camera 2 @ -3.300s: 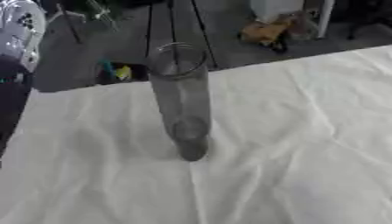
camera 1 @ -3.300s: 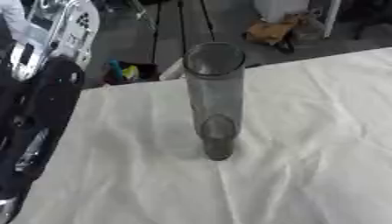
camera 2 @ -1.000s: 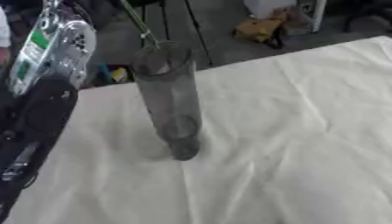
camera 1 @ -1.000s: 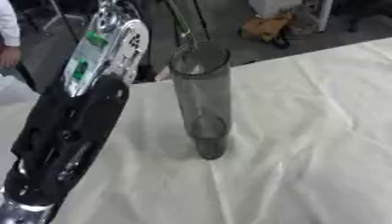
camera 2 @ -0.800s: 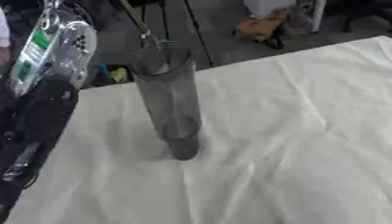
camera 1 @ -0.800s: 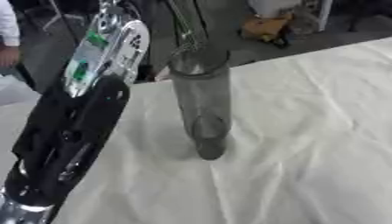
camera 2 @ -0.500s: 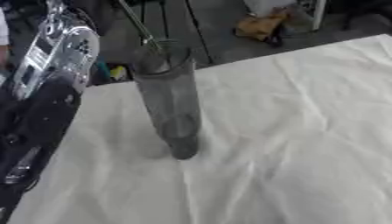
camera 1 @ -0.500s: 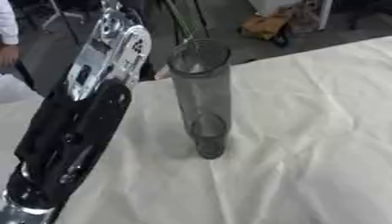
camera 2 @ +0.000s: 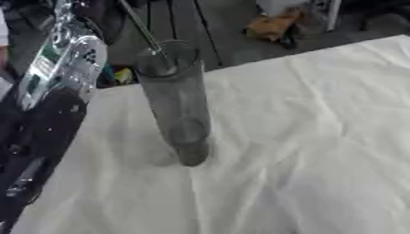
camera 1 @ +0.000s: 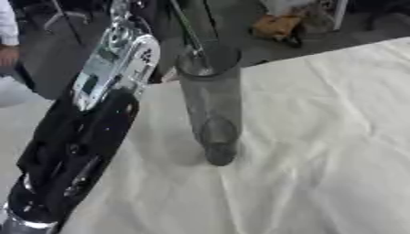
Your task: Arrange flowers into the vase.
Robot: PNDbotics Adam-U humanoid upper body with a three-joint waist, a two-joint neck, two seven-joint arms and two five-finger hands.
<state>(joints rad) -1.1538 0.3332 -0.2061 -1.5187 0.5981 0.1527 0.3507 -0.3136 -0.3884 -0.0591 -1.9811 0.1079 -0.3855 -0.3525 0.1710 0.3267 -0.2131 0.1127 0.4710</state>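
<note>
I've got the vase (camera 1: pixel 210 103) upright near the middle of the table (camera 1: pixel 320 137), which wears a white, creased cloth. It's a tall clear cylinder w/ a dark round base, mouth open to the top.

A thin green stem (camera 1: pixel 189 33) comes down from the top edge at a slant, lower end at the vase mouth; looks like the tip sits just inside the rim, but I can't tell how deep it goes. No bloom in view, only stem.

My left arm (camera 1: pixel 84 137) fills the left side: black lower part from the bottom-left corner, silver and white section higher up, just left of the vase, apart from the glass. It runs up toward the top edge. The left hand itself is out of frame above, so I can't tell if the fingers are apart, together or clamped on the stem.

Right hand: not in either eye.

Beyond the far table edge is dark floor w/ an orange-brown object (camera 1: pixel 276 25). Can't make out what that is.
</note>
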